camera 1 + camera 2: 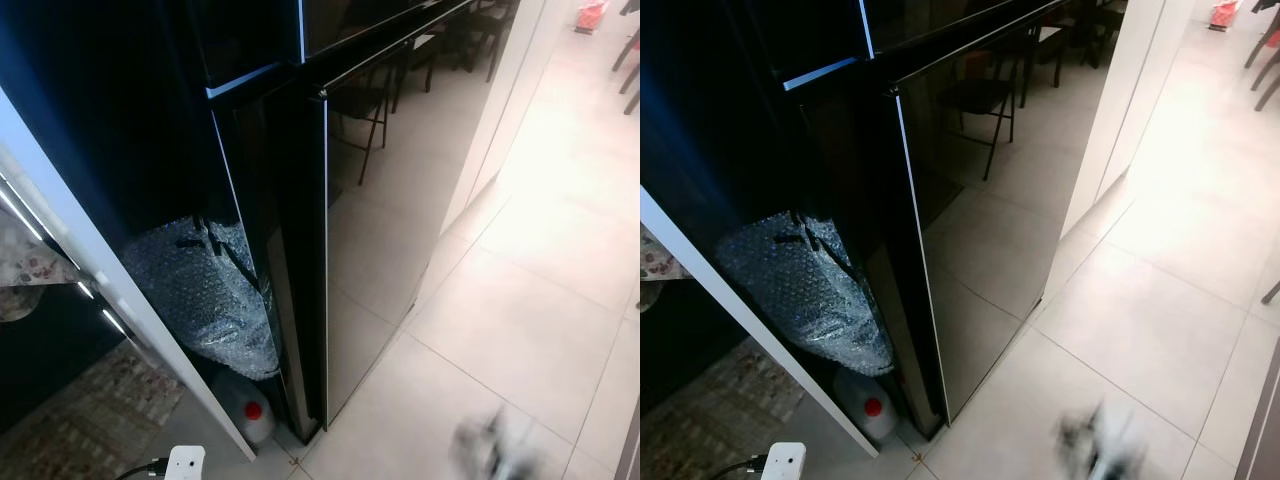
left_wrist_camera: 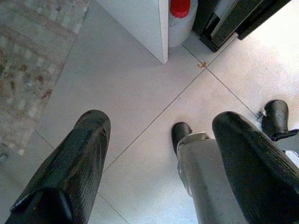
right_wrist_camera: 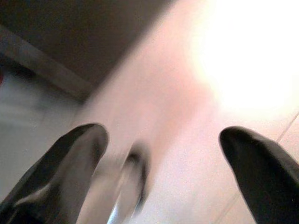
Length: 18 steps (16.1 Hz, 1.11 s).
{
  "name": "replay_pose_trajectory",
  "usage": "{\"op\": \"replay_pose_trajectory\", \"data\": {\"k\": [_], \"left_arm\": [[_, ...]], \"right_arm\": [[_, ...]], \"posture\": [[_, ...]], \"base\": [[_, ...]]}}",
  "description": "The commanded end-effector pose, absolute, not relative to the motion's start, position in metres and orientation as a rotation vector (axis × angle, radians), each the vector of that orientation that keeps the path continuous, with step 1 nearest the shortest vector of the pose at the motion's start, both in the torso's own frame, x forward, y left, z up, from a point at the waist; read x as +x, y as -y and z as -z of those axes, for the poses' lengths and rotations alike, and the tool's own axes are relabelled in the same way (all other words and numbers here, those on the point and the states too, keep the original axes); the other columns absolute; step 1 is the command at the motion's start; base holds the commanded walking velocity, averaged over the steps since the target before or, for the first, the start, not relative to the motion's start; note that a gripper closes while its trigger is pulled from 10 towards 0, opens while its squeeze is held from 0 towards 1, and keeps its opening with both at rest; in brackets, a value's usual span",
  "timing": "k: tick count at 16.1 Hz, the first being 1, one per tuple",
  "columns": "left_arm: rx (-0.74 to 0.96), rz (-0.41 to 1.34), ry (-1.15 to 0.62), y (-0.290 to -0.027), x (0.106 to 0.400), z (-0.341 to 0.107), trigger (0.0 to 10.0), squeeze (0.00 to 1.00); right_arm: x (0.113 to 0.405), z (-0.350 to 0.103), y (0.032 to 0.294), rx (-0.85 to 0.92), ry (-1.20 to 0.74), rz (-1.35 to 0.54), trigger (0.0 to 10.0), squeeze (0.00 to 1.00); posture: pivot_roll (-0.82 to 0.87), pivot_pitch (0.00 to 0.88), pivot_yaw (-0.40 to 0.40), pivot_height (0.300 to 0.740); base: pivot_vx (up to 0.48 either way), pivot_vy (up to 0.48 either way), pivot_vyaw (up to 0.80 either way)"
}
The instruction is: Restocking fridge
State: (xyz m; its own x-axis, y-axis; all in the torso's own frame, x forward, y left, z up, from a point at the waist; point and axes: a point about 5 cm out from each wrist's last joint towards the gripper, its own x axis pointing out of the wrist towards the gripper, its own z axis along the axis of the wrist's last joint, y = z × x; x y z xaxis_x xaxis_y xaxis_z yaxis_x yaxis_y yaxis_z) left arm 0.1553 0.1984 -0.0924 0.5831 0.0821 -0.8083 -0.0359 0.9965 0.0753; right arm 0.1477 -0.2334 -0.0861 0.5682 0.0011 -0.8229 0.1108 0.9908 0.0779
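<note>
The tall black fridge (image 1: 400,200) stands with its glossy door shut, and chairs are mirrored in it. My left gripper (image 2: 161,123) hangs low over the pale floor tiles. It is open, with nothing between its black fingers (image 2: 79,158). My right gripper (image 3: 163,137) is open too, with nothing between its fingers, over the tiles near the fridge's base. It appears as a blurred dark smudge (image 1: 490,445) at the lower right of the left eye view.
A bubble-wrapped bundle (image 1: 200,290) fills the gap left of the fridge, above a white jug with a red cap (image 1: 245,415). A white panel (image 1: 100,290) slants beside them. A patterned rug (image 1: 70,420) and a white plug block (image 1: 185,462) lie at lower left. Tiled floor (image 1: 540,300) runs to the right.
</note>
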Motion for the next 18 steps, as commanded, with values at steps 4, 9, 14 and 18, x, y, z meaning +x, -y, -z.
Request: {"op": "replay_pose_trajectory", "data": {"k": [4, 9, 14, 18], "left_arm": [[0.067, -0.109, -0.977, -0.215, 0.149, 0.093, 10.0, 0.00], [0.053, -0.105, -0.964, -0.208, 0.152, 0.092, 10.0, 0.00], [0.058, -0.081, -0.962, -0.202, 0.153, 0.093, 10.0, 0.00], [0.073, -0.060, -0.962, -0.199, 0.155, 0.093, 10.0, 0.00]], "right_arm": [[0.152, 0.093, 0.202, 0.131, -0.969, 0.061, 10.0, 0.00], [0.159, 0.084, 0.228, -0.002, -0.890, 0.087, 10.0, 0.00], [0.161, 0.085, 0.222, -0.009, -0.909, 0.069, 10.0, 0.00], [0.159, 0.087, 0.215, 0.038, -0.917, 0.077, 10.0, 0.00]], "posture": [[-0.11, 0.044, 0.074, 0.740], [-0.10, 0.045, 0.062, 0.740], [-0.11, 0.042, 0.057, 0.740], [-0.11, 0.032, 0.060, 0.740]], "base": [[0.000, 0.000, 0.00], [0.000, 0.000, 0.00], [0.000, 0.000, 0.00], [0.000, -0.211, 0.00]]}}
